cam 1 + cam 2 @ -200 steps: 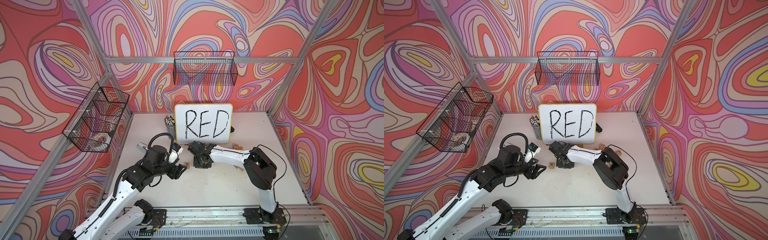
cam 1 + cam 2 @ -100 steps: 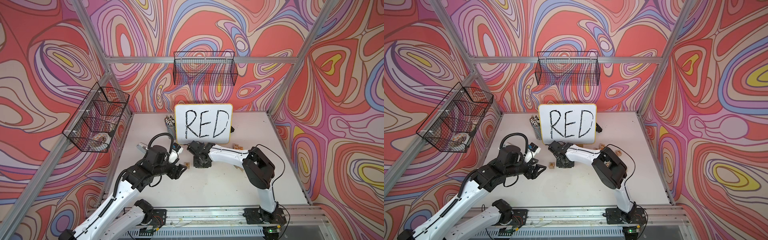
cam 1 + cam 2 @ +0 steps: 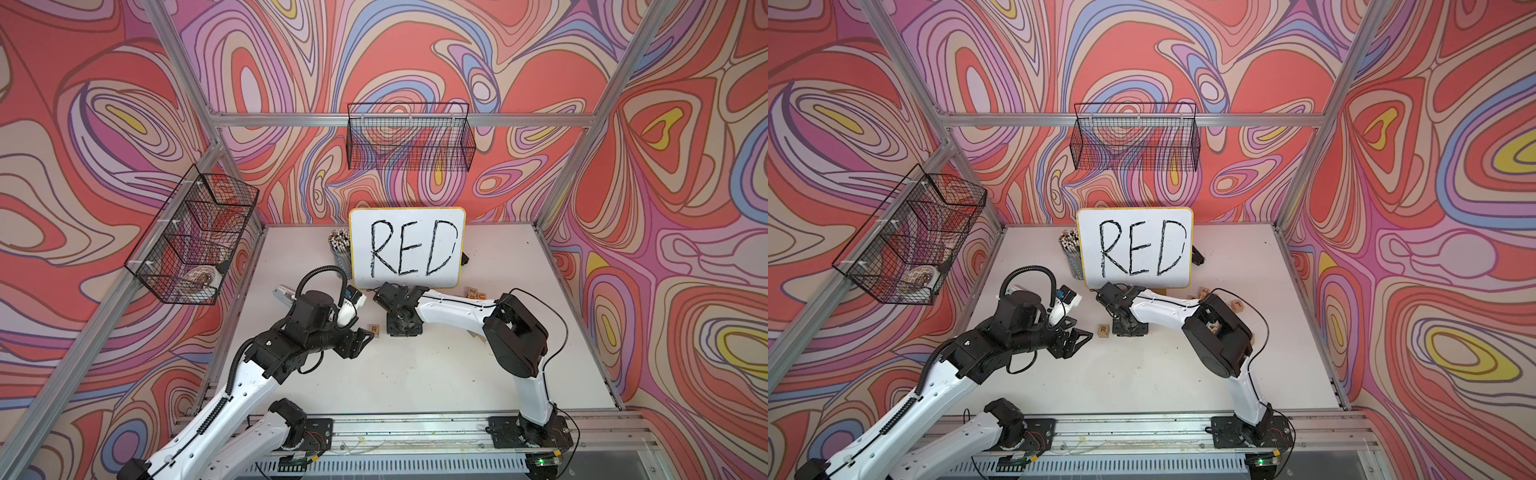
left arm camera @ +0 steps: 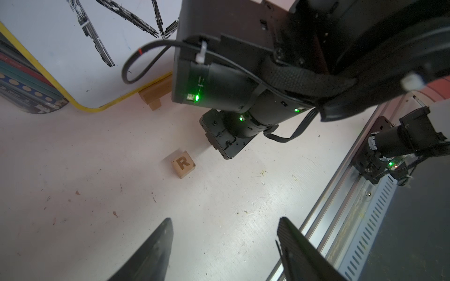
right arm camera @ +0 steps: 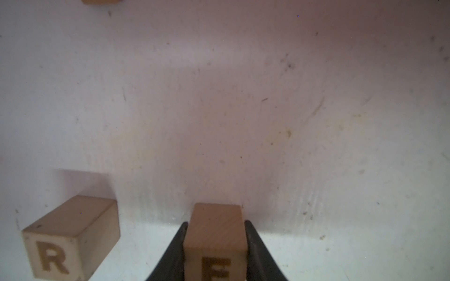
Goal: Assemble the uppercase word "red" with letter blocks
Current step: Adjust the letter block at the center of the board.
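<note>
The R block (image 3: pixel 374 330) lies on the white table (image 3: pixel 415 374) with its letter face up, between the two grippers. It is just beside the right gripper (image 3: pixel 402 328), on the side toward the left arm, and it does not touch it. The right wrist view shows the same: the R block (image 5: pixel 56 243) stands free on the table, apart from the E block (image 5: pixel 214 233), with a strip of bare table between the two cubes.

The right gripper (image 5: pixel 216 223) is pressed together on the E block, with one dark finger against each side of the cube. The lower part of the letter is cut off by the edge of the picture, so it is probably an E, but I cannot read it whole.

The left gripper (image 4: pixel 225 220) is spread, and nothing is between its fingers (image 4: pixel 155 248). In the left wrist view the R block (image 4: pixel 183 164) lies ahead of it, apart from both tips.

The whiteboard (image 3: pixel 407 249) stands behind both grippers. A few other wooden cubes (image 3: pixel 476 293) lie near its lower corner on the right arm's side, and their letters are too small to read.
</note>
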`<state>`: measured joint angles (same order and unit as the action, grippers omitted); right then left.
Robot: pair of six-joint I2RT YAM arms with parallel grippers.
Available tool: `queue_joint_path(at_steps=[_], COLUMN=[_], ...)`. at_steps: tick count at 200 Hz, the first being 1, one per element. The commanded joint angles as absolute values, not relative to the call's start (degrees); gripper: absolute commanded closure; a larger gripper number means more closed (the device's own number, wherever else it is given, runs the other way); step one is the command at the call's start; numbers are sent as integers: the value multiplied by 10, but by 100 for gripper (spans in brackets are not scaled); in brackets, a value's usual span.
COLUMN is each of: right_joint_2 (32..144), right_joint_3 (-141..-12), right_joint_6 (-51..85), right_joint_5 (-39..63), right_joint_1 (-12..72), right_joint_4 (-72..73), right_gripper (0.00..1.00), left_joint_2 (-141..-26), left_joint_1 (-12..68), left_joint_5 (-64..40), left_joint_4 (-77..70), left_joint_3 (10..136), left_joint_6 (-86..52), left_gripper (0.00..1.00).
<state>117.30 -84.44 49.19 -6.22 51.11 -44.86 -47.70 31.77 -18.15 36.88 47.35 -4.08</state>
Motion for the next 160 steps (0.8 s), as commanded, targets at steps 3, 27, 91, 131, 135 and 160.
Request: queue_joint_path(at_steps=[3,27,91,131,135,160], right_joint_2=[1185,1185,1178,1139,1134,1101], right_joint_3=[-859,-864,-869,-867,-868,-872], right_joint_6=[500,500,499,491,487,477], right_joint_5=[-71,-72,-76,-70,-65,-54], right_joint_1=[518,517,518,519,518,519], right_joint_4=[-463,-468,-472,-462,-461,-476], right_gripper=[62,60,56,55,55,55], left_joint_2=[-471,-469,-468,-467,-467,-467], left_joint_1=[314,314,314,314,314,314], left_joint_5=[-185,-184,-181,-178,-178,-174], left_joint_4=[375,375,375,375,375,375], left_joint_3=[467,467,468,468,468,468], left_joint_6=[-36,-36,-36,-35,-36,-35], left_gripper=[29,29,29,29,29,29])
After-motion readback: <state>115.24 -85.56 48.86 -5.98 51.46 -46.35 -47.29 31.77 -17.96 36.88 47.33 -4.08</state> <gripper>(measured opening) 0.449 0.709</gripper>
